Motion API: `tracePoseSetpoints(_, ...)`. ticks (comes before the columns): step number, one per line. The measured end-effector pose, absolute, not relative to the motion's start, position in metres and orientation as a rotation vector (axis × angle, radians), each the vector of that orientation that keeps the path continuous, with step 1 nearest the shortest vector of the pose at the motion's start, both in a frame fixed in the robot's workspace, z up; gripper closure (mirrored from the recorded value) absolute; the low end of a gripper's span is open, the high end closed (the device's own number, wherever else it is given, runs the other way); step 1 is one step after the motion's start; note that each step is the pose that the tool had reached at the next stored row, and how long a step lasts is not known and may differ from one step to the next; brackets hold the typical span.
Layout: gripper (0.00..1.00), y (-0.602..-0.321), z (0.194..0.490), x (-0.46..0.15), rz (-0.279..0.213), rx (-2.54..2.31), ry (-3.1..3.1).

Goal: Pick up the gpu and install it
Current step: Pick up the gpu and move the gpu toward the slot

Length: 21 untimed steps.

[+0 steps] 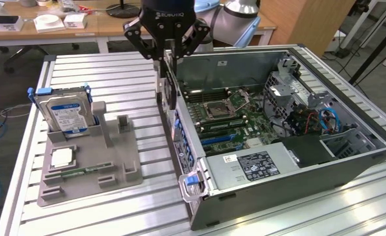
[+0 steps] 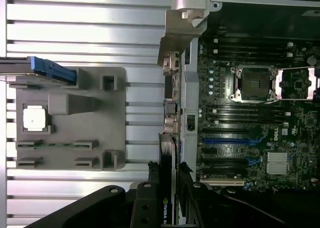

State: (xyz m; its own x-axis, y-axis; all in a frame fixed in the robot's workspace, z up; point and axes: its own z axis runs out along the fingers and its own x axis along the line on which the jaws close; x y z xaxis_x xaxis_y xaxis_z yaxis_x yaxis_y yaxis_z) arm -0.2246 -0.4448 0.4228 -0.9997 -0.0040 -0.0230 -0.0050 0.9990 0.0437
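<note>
Well outside the computer case [image 1: 291,162], on the exterior view's left, the grey fixture [image 1: 124,169] stands on the slatted table [image 1: 101,73] and carries the hard drive [image 1: 65,114] upright. Neither part belongs to this step, and both lie clear of the work. Closer to the case, the gripper [image 1: 168,55] hangs above the case's rear wall [image 1: 179,142]. Its jaws are partly closed and clamp the top edge of the gpu [image 1: 169,88], which hangs vertically, edge down. In the wrist view the gpu [image 2: 167,150] lies just outside the rear wall [image 2: 186,88], parallel to it. The card is not yet over the motherboard [image 2: 250,103], so the step in hand is judged to be the transfer into the case, with installation not begun. Keep the card vertical and the grip unchanged, since a thin card held by one edge is likely to pivot if the clamp slackens. Hold the lower edge higher than the rear wall throughout the crossing, because contact there could twist the card in the jaws. Inside the case, the blue expansion slots [image 2: 230,140] run at right angles to the rear wall, while the card runs along it. The card's long edge therefore needs to be parallel to a slot before any lowering. Which end carries the bracket cannot be told.
</note>
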Motion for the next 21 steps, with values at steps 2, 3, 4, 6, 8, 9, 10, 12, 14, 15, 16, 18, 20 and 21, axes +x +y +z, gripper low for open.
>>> tracePoseSetpoints(2,0.74,-0.445,0.423,-0.221,0.068,-0.007,3.118)
tracePoseSetpoints(3,0.74,-0.445,0.423,-0.22,0.068,-0.007,3.118)
tracePoseSetpoints(4,0.74,-0.445,0.423,-0.218,0.068,-0.007,3.118)
tracePoseSetpoints(6,0.74,-0.445,0.423,-0.214,0.068,-0.007,3.118)
tracePoseSetpoints(8,0.74,-0.445,0.423,-0.211,0.068,-0.007,3.118)
tracePoseSetpoints(9,0.74,-0.445,0.423,-0.21,0.068,-0.007,3.118)
tracePoseSetpoints(10,0.74,-0.445,0.423,-0.208,0.068,-0.007,3.118)
tracePoseSetpoints(12,0.74,-0.445,0.423,-0.205,0.068,-0.007,3.118)
tracePoseSetpoints(14,0.74,-0.445,0.423,-0.203,0.068,-0.007,3.118)
tracePoseSetpoints(15,0.74,-0.445,0.423,-0.201,0.068,-0.007,3.118)
tracePoseSetpoints(16,0.74,-0.445,0.423,-0.2,0.068,-0.007,3.118)
tracePoseSetpoints(18,0.74,-0.445,0.423,-0.197,0.068,-0.007,3.118)
tracePoseSetpoints(20,0.74,-0.445,0.423,-0.195,0.068,-0.007,3.118)
tracePoseSetpoints(21,0.74,-0.445,0.423,-0.193,0.068,-0.007,3.118)
